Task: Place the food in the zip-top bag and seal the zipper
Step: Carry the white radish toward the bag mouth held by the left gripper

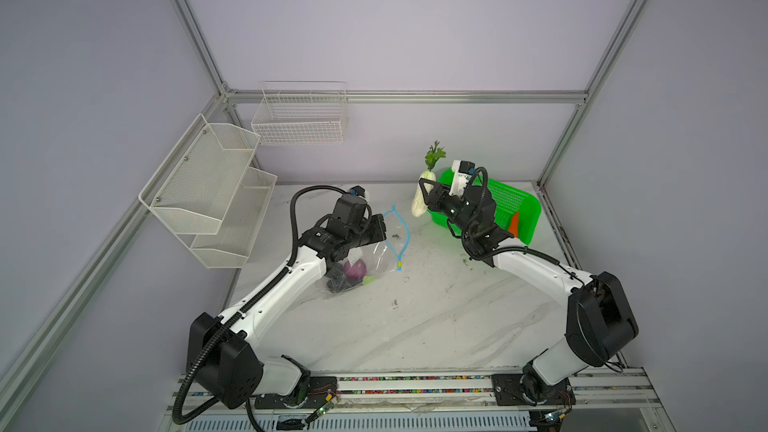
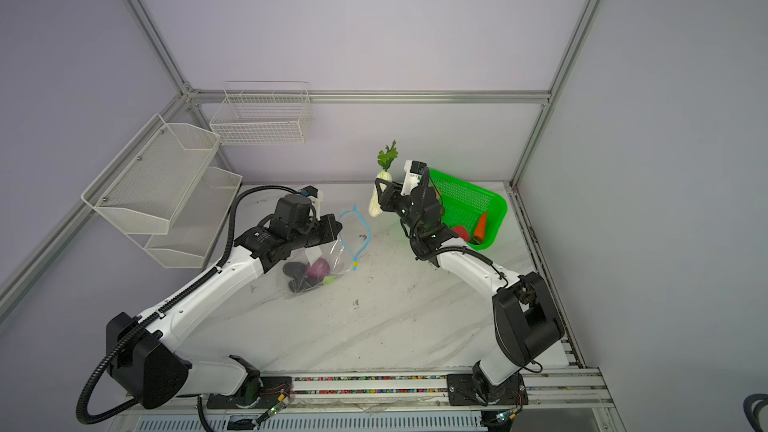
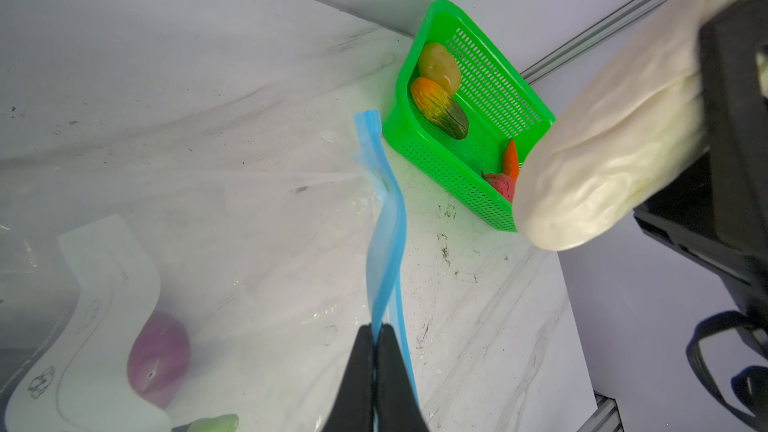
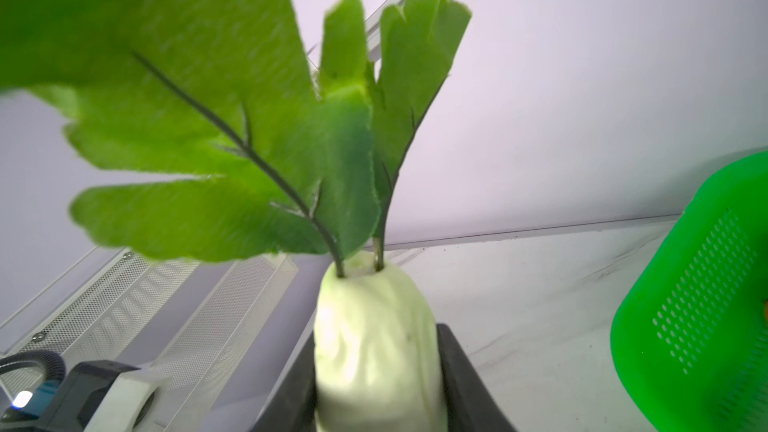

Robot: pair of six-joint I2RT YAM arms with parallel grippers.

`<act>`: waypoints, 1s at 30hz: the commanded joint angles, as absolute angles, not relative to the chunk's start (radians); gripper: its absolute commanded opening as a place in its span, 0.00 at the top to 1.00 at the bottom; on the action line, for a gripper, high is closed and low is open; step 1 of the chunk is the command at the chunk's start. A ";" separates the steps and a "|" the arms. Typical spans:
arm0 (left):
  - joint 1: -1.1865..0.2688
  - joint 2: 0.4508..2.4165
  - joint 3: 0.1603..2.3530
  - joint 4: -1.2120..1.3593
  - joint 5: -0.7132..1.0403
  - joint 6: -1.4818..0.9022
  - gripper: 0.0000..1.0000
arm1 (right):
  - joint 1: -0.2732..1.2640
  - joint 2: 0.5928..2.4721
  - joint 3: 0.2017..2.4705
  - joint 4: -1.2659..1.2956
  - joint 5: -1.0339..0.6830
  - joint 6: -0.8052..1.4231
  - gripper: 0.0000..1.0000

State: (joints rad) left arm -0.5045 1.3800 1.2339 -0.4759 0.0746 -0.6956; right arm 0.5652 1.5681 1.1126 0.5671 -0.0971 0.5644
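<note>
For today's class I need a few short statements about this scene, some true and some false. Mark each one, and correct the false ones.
1. The right pincer holds a white radish with green leaves. True.
2. The left pincer hangs open, holding nothing. False: it is shut on the blue zipper of the zip-top bag.
3. An orange carrot lies in the green basket. True.
4. The purple piece lies in the green basket. False: it lies inside the zip-top bag.
</note>
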 commanded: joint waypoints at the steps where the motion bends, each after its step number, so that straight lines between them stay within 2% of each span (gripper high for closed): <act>1: -0.505 1.369 1.314 -0.440 0.080 -0.697 1.00 | 0.637 1.525 1.064 0.715 -0.056 0.617 0.71; 12: -0.503 1.350 1.300 -0.437 0.072 -0.695 1.00 | 0.743 1.583 1.005 0.742 -0.022 0.652 0.71; 30: -0.499 1.322 1.270 -0.436 0.055 -0.691 1.00 | 0.759 1.663 1.015 0.729 -0.121 0.655 0.68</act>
State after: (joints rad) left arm -0.5041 1.3582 1.2339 -0.4713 0.0654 -0.6952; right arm 0.7490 1.6623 1.0054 0.6994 -0.0959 0.6498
